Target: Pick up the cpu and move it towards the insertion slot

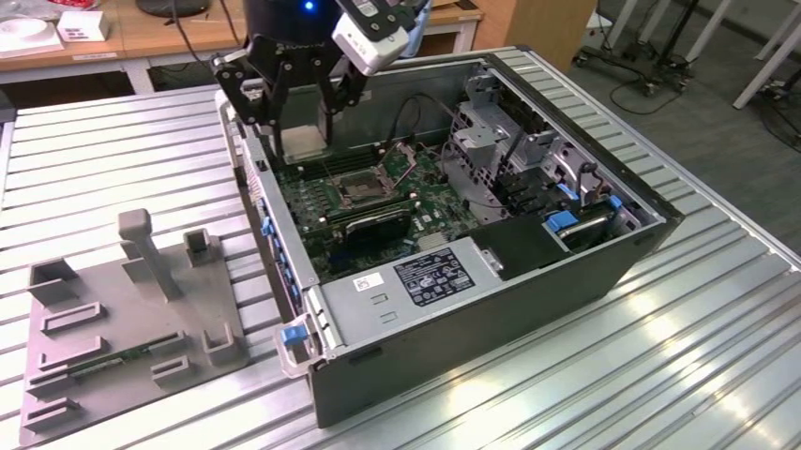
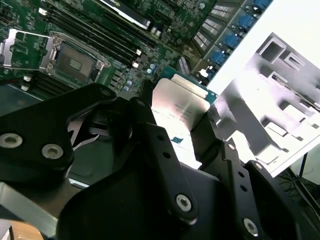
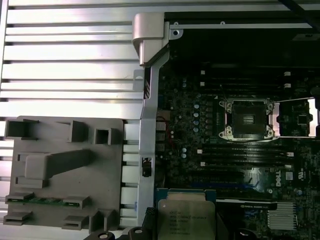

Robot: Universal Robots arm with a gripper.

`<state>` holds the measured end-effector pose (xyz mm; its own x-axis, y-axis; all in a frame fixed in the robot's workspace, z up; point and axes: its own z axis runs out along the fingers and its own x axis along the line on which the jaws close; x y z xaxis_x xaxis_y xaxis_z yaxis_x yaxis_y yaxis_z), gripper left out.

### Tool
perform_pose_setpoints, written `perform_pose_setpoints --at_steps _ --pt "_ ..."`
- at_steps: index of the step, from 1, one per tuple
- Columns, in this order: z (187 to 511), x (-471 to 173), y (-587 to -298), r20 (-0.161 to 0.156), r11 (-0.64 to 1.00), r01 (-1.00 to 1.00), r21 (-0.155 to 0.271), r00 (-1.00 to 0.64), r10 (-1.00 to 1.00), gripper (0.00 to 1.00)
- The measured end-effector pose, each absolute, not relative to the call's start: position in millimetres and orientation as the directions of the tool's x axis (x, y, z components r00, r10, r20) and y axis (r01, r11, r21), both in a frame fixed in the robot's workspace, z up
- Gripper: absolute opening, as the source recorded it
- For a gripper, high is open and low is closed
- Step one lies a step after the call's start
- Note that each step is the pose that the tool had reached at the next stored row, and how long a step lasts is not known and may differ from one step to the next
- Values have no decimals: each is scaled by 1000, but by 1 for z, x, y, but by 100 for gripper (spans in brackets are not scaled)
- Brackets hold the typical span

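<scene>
One cpu (image 2: 179, 107) clamped in end effector (image 2: 175, 125), above and to the side of open insertion slot (image 2: 70, 61)

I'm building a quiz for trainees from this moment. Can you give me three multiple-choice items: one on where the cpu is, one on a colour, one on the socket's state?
1. Where is the cpu?
A. Held in the gripper
B. Seated in the insertion slot
C. Lying on the grey fixture

2. What colour is the circuit board around the insertion slot?
A. Red
B. Green
C. White

3. What state is the insertion slot in?
A. Holds a chip
B. Under a heatsink
C. Open and empty

Key: 1 A, the fingers clamp its edges in the second wrist view; 2 B, the first wrist view shows green; 3 C, its frame is swung aside there.
</scene>
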<state>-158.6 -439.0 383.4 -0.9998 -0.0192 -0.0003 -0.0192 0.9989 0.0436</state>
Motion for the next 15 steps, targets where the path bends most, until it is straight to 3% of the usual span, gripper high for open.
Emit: perform_pose_setpoints --at_steps 15 --pt "383 -133 -439 0 999 -19 44 -1000 -19 55"
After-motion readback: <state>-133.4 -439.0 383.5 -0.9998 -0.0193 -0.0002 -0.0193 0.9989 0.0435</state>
